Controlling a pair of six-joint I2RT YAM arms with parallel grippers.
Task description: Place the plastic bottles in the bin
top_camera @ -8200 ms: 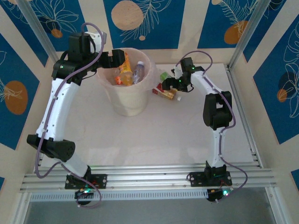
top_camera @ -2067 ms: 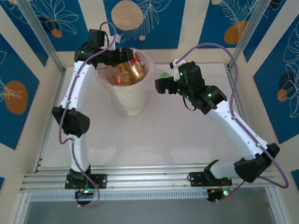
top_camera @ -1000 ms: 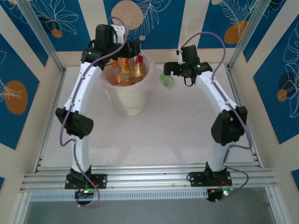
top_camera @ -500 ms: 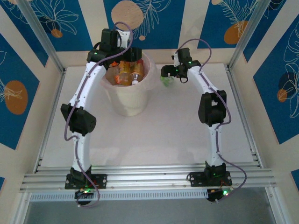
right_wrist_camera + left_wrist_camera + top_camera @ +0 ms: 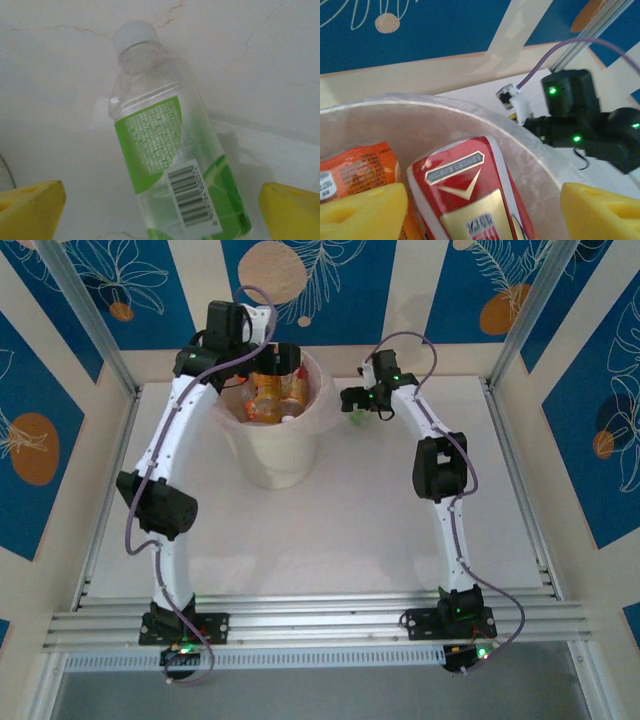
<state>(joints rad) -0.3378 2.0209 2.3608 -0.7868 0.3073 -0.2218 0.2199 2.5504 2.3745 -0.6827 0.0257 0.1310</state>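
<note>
"Bin point(image 5: 268, 455) first, since it stands nearest: what does it hold?"

"Plastic bottles point(image 5: 272, 395), orange and red, heaped close under the rim. From the left wrist, a red bottle point(image 5: 470, 200) lies against an orange bottle point(image 5: 357, 167) inside the liner."

"And just past it, on the table point(image 5: 350, 525)?"

"A clear green-labelled bottle point(image 5: 170, 165) lies on its side, just beside the bin's right flank. The right gripper point(image 5: 162, 210) hangs over it with its jaws wide apart, a yellow finger point(image 5: 30, 210) on either side and neither touching. I judge it is lined up to close across the body."

"Farthest back, the left gripper point(image 5: 481, 210)?"

"It is over the bin's far rim, jaws apart and clamped on nothing. The red bottle lies loose below, between the fingers. By my reading that is the drop spot, so the arm sits high and clear of the liner."

"What differs from before?"

"Eight seconds ago red and orange bottles lay with the green one on the table, and the bin showed an orange and a clear one on top. Now red sits on the heap — and the green one is what I see left outside. Two seconds ago the right arm's elbow swung wide to the right; now it is folded in, with the gripper at that bottle."
</note>
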